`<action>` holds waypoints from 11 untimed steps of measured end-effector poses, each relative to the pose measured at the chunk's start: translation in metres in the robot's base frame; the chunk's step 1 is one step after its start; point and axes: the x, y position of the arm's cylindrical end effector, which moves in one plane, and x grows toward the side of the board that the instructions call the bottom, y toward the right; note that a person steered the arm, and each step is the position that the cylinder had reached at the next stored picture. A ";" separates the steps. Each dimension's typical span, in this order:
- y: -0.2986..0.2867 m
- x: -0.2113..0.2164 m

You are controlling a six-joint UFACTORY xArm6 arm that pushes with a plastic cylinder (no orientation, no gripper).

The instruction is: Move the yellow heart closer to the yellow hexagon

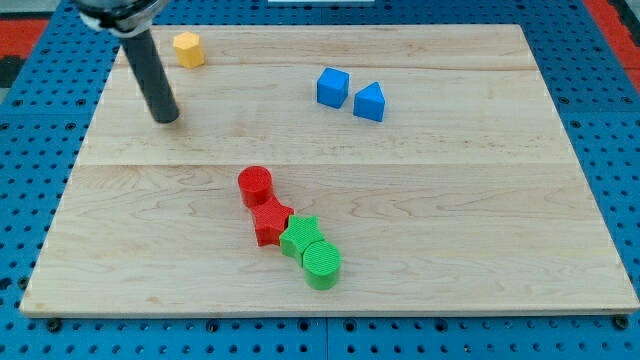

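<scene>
A yellow hexagon (188, 48) lies near the board's top left. No yellow heart shows in this view; the rod may hide it. My tip (166, 117) rests on the board below and slightly left of the yellow hexagon, a short gap apart from it.
A blue cube (333, 87) and a blue triangular block (369, 102) sit at upper centre. A red cylinder (255, 185), red star (270, 220), green star (301, 237) and green cylinder (322, 265) form a touching chain at lower centre. The wooden board (480, 200) lies on a blue pegboard.
</scene>
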 end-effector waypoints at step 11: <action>-0.031 -0.020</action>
